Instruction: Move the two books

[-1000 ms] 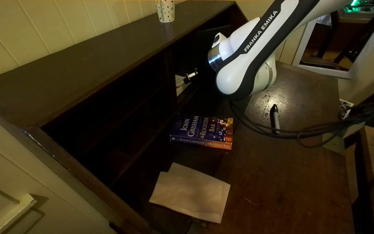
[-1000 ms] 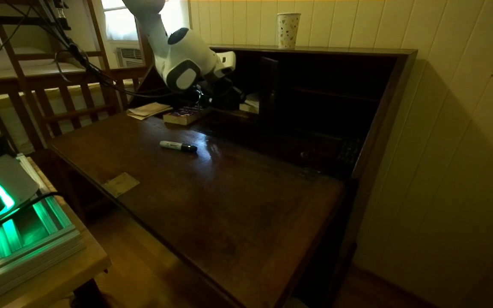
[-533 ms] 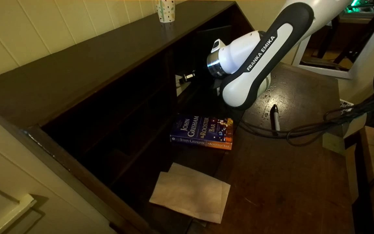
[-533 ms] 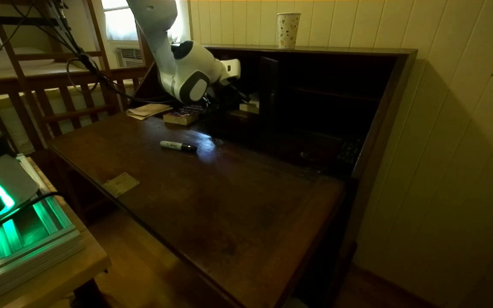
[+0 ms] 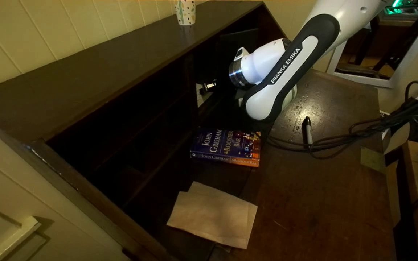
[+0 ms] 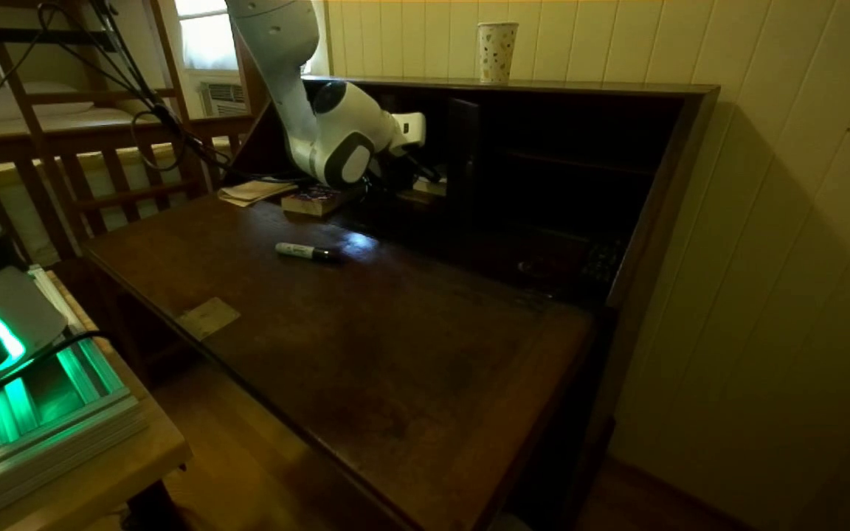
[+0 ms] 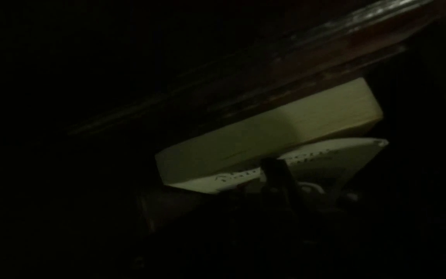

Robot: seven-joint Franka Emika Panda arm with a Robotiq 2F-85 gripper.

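Nearest us on the worktop, in an exterior view, lies some folded brown paper, one sheet jutting from under another. Just beyond, apart from the paper, we find the blue book lying flat, cover up — John Grisham, The Rooster Bar — with its spine facing the paper and its orange end toward the worktop's front. Farther on, a grey marker with a black cap rests on the worktop, and dark cables run by its pale end. Above the worktop, the white-and-black arm reaches toward the dark recess at the back; there the gripper sits just by the pale book. In the wrist view we see that book's thick block of pages and, along it, a printed cover bowing away at one end; a dark finger shows in front of the print. The rest sinks into shadow, so we cannot tell whether the gripper stands spread or pinches the book. Farthest off, a speckled cup stands upright on the top ledge in both exterior views.
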